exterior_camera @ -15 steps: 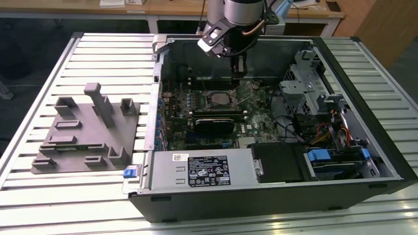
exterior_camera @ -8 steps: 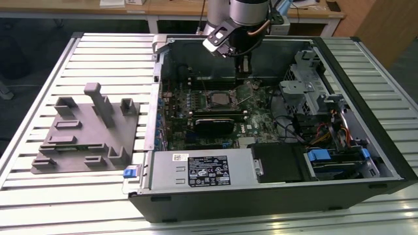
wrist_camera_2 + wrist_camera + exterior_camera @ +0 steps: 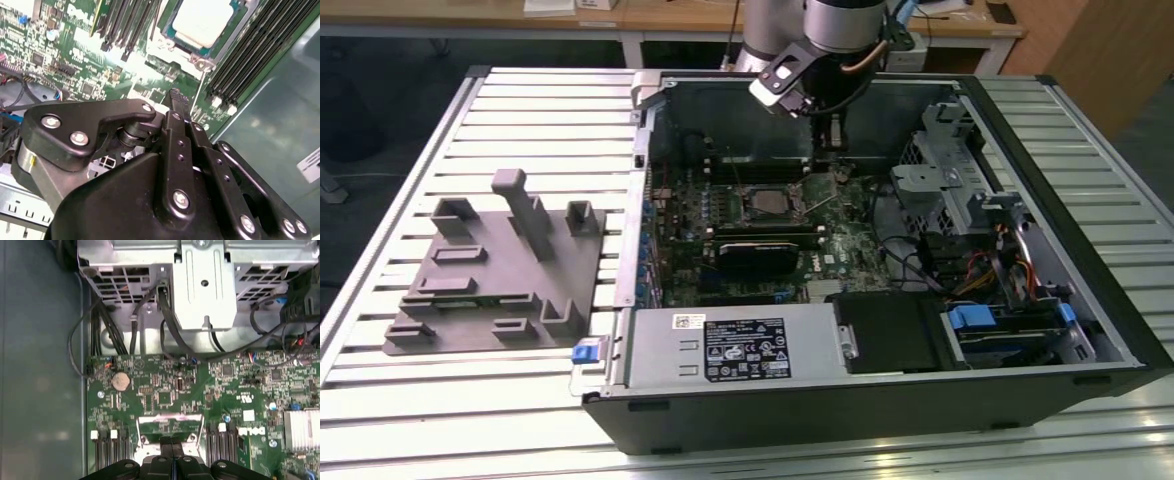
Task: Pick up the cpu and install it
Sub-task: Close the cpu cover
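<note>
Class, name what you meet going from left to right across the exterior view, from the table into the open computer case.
Grey moulded fixture → processor socket → silver drive cage.

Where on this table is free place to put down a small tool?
Bare table slats lie beyond the grey fixture, and between it and the near edge. Crowded: inside the computer case, with motherboard, cables and drive cage.

Slatted metal table [image 3: 454, 420], wooden desks [image 3: 694, 15] behind.

Exterior overhead; 2 wrist close-ups, shared motherboard [image 3: 230, 380]
</note>
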